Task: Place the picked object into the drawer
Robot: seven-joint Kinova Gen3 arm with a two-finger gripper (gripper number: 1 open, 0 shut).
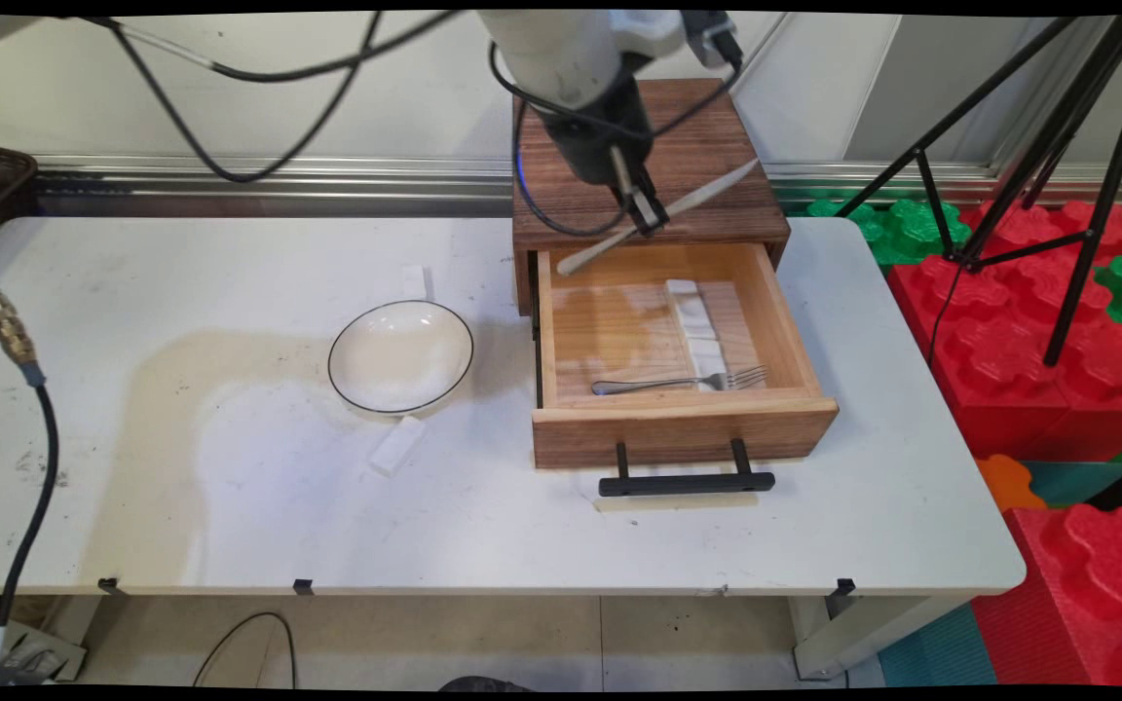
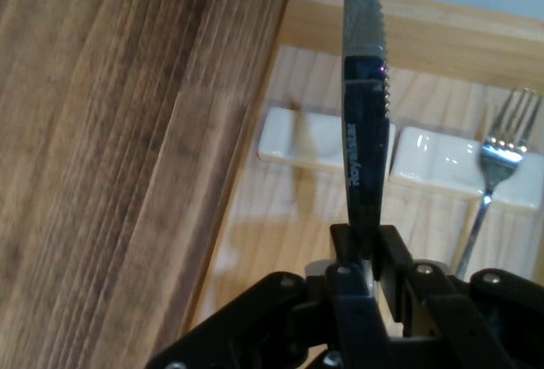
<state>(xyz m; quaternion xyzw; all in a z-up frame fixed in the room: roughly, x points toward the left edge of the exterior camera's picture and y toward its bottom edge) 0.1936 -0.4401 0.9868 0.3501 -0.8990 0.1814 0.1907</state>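
We see a silver table knife (image 1: 663,218), serrated along its blade, clamped near mid-length between the gripper (image 1: 647,216) fingers. It hangs tilted, its ends pointing toward two and eight o'clock, above the rear edge of the open wooden drawer (image 1: 683,428), apart from it.

The black end effector (image 1: 647,216) grips a silver knife (image 1: 663,215). The drawer box (image 1: 707,146) is dark brown streaked wood, its drawer (image 1: 683,428) pale inside. The white bowl (image 1: 401,356) has a thin black rim; the counter (image 1: 230,506) is white.
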